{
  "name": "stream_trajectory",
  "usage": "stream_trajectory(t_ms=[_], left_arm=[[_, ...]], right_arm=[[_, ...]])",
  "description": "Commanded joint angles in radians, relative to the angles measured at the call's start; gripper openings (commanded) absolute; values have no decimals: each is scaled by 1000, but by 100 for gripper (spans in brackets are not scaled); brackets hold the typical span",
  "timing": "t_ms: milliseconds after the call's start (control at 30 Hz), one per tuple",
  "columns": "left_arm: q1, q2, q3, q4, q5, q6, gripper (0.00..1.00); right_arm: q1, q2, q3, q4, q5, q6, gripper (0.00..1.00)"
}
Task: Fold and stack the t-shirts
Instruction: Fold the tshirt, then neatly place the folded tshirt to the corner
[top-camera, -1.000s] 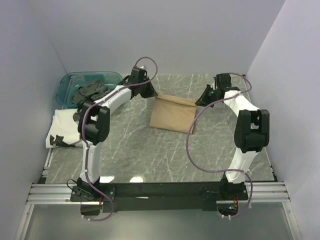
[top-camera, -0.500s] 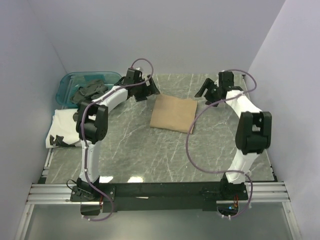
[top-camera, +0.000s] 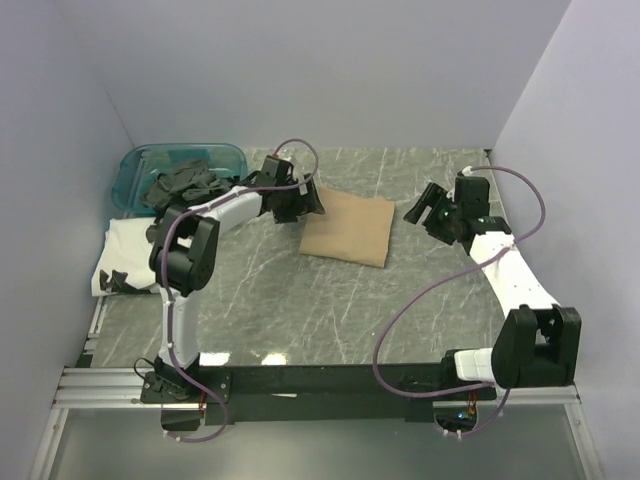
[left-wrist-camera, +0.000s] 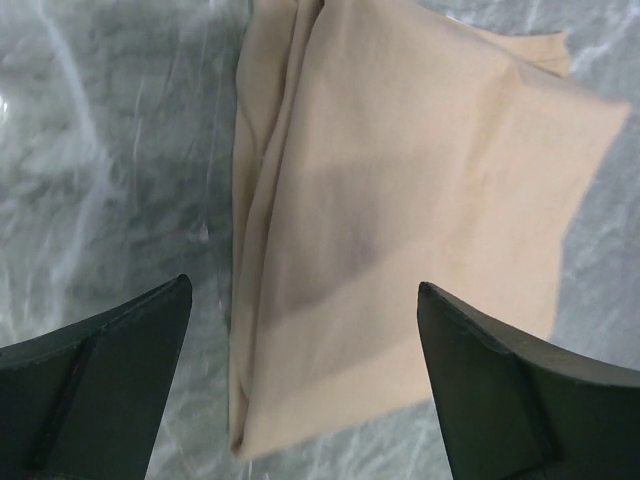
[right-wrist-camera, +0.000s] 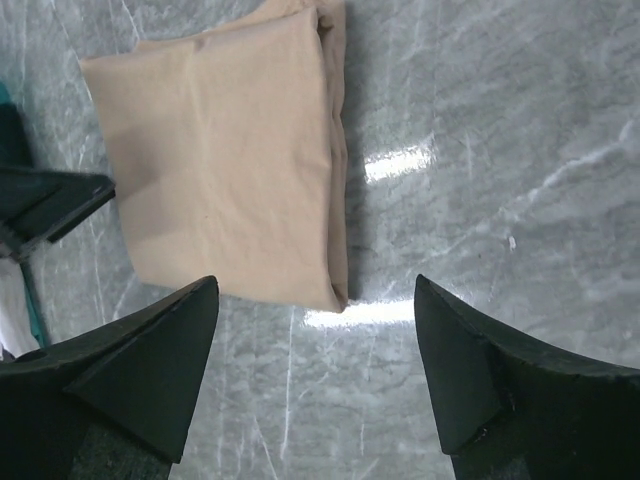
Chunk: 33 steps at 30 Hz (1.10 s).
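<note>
Left gripper (top-camera: 308, 198) wide and empty over the left edge of the folded tan t-shirt (top-camera: 350, 228) lying flat on the surface (top-camera: 300, 300) mid-frame, right gripper (top-camera: 422, 208) wide and empty just right of it, white t-shirt (top-camera: 125, 248) at far left.

Marble table (top-camera: 300, 300) — folded tan t-shirt (top-camera: 348, 228), teal tub (top-camera: 133, 166)

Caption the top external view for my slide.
Open left claw and right claw flank the folded tan t-shirt on the marble table; dark shirts lie in the teal tub.
</note>
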Motion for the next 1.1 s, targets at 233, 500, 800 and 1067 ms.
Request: stream_trajectory(t_ms=[233,500,800,1067], left_arm=[[-57,150,173,-78,-177,30,99],[-111,192,208,-135,-240,39,90],[-137,190,139,-153,-255,30,44],[-175,140,93,-241,-425,37,1]], right_arm=[[-6,-206,-61,1,98,-50,91],[-4,-264,-90,31,69,-81,100],[-6,-307,-130,94,32,-92,100],[-32,-316,-150,107,58,-92,100]])
